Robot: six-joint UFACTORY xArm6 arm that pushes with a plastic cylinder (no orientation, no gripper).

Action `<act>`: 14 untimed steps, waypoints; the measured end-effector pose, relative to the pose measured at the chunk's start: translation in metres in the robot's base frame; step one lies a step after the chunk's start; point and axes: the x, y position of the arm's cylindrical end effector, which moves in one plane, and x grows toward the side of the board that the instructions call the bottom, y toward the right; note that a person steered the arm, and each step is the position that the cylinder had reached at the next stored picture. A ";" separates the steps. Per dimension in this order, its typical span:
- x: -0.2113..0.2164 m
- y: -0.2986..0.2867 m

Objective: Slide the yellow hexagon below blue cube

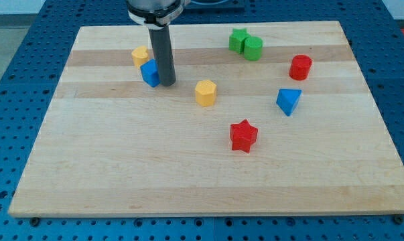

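The yellow hexagon point(205, 92) lies near the board's middle, to the right of and slightly below the blue cube point(150, 73). The blue cube sits at the upper left, with a second yellow block point(140, 55) touching its upper left side. My tip point(167, 84) rests on the board right beside the blue cube's right side. The rod rises from it to the view's top. The tip is about a block's width left of the yellow hexagon.
A green star point(238, 39) and a green cylinder point(252, 48) touch at the upper right. A red cylinder point(300, 67) and a blue triangular block point(289, 101) lie at the right. A red star point(243, 136) lies below the middle. The wooden board point(121, 174) sits on a blue perforated table.
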 end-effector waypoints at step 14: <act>0.042 -0.025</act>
